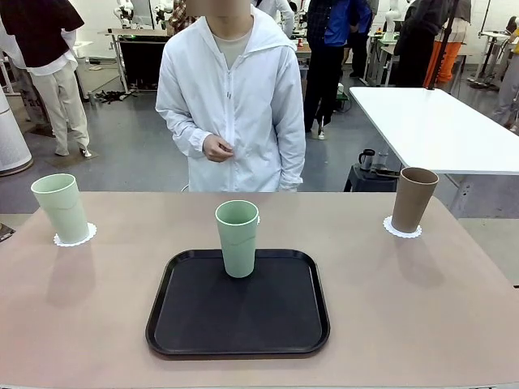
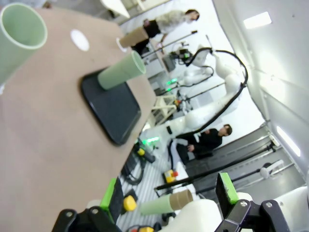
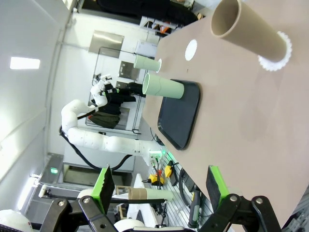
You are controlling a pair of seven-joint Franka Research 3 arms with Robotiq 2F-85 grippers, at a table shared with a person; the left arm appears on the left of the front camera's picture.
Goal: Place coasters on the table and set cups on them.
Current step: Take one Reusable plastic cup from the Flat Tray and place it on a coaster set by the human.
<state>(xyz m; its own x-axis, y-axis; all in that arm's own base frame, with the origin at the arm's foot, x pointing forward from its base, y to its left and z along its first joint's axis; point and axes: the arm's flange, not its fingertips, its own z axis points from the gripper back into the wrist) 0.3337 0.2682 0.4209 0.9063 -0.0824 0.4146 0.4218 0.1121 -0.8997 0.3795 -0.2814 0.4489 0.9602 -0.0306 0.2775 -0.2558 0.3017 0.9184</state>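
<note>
So, quick rundown: the table (image 1: pixel 405 316) has all three cups standing upright, but just two sit on doilies. The left green cup (image 1: pixel 62 207) stands on the left coaster (image 1: pixel 87 235) near the far left corner, and the brown cup (image 1: pixel 412 199) stands on the right coaster (image 1: pixel 390 230) over on the far right side, with the lacy rim peeking out around each base. The middle green cup (image 1: pixel 237 237) is on the black tray (image 1: pixel 243 320) in the centre, at the tray's far edge, nothing under it but the tray. The third coaster (image 2: pixel 79 39) lies bare on the table just past the tray's far side, apart from every cup; from the front it's mostly hidden behind the middle cup. Both tools are empty: the left gripper (image 2: pixel 170 186) has its green-padded fingers spread wide with nothing between them, up off the table near its left side, and the right gripper (image 3: pixel 159 182) is the same, fingers wide apart and empty, looking along the table from the brown cup's side. A person (image 1: pixel 235 97) in a white jacket stands at the far edge, one hand (image 1: pixel 217 147) held at waist height, touching nothing on the table.
</note>
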